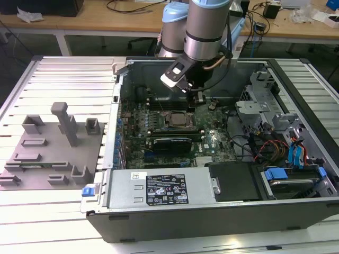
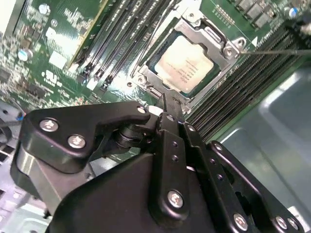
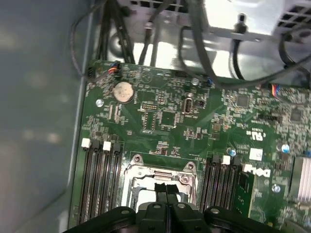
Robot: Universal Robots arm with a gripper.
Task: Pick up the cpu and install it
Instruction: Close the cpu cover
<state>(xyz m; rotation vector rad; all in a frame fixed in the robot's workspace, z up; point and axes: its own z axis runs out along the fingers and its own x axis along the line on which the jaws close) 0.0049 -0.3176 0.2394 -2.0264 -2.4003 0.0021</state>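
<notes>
Inside the open dark grey computer case (image 1: 212, 221), small silvery square cpu (image 2: 187, 63) lying flat in the metal-framed socket (image 2: 228, 48) on the green motherboard (image 2: 63, 29), black two-finger gripper (image 2: 163, 104) near the socket's edge, fingers pressed together, holding nothing.

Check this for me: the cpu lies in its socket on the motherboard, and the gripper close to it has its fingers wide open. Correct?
One thing is wrong: the fingers are shut together, holding nothing, as both wrist views show. The cpu does lie in its socket on the motherboard, with the gripper close to it.
</notes>
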